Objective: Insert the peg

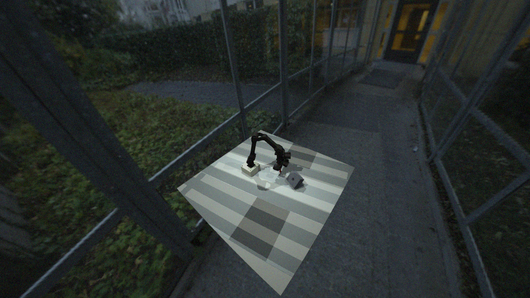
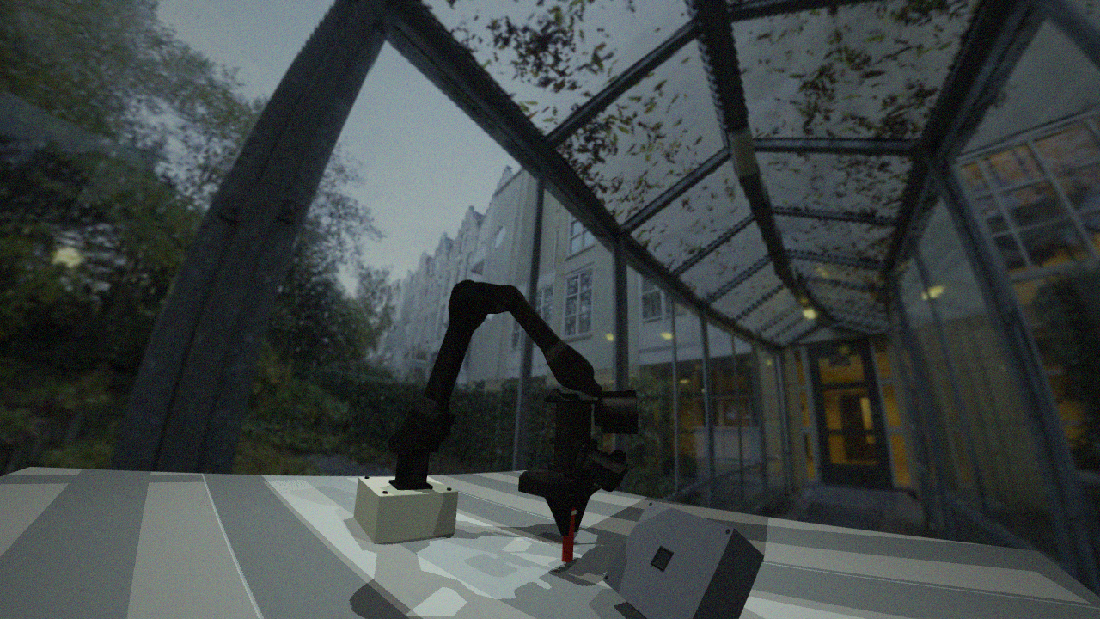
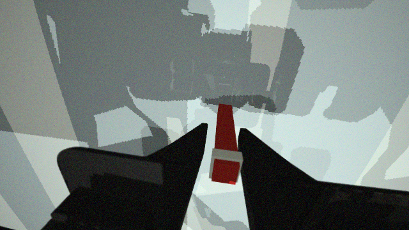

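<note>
A red square peg [image 1: 280, 171] [image 2: 567, 548] [image 3: 225, 132] with a pale band near its top stands upright on the table. My gripper [image 2: 568, 531] [image 3: 223, 131] points down around the peg, its fingers drawn near together. In the wrist view a narrow gap shows between the peg and the left finger, while the right finger looks close to or against the peg. The grey sloped panel [image 1: 296, 182] [image 2: 704, 561] stands to the right of the peg in the top and exterior views. Its face has a square hole [image 2: 661, 558]. The peg's bottom end shows below the fingertips.
The arm's pale base block [image 1: 250, 169] [image 2: 405, 511] stands left of the peg in the top and exterior views. The striped table [image 1: 207, 203] [image 2: 168, 538] carries dark shadows of the arm. The panel is the nearest obstacle beside the gripper.
</note>
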You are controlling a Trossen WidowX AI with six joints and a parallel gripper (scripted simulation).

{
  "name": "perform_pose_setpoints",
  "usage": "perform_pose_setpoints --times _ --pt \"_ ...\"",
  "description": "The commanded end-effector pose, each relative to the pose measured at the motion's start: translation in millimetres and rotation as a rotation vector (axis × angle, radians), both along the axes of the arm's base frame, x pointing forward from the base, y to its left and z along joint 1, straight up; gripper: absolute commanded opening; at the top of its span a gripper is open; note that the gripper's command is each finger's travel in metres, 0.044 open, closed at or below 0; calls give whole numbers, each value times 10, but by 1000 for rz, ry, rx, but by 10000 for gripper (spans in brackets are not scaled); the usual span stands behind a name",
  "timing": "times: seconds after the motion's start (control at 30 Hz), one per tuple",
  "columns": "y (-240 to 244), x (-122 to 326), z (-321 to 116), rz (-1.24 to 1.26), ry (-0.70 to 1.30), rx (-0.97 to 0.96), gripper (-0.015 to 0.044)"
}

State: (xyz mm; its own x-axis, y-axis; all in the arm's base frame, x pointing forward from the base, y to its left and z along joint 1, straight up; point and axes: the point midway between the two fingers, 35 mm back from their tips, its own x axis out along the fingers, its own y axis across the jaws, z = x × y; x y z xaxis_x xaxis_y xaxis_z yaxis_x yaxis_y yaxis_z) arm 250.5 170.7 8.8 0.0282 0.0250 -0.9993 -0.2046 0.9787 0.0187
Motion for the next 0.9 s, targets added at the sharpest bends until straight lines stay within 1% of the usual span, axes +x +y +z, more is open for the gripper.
perform_pose_setpoints --times 0.0,0.2,0.37,0.87 --pt "2 1 2 0 -1 1 40" --pt "2 1 2 0 -1 1 0" --pt "9 11 108 0 0 0 0" --pt "19 7 755 3 3 -8 0"
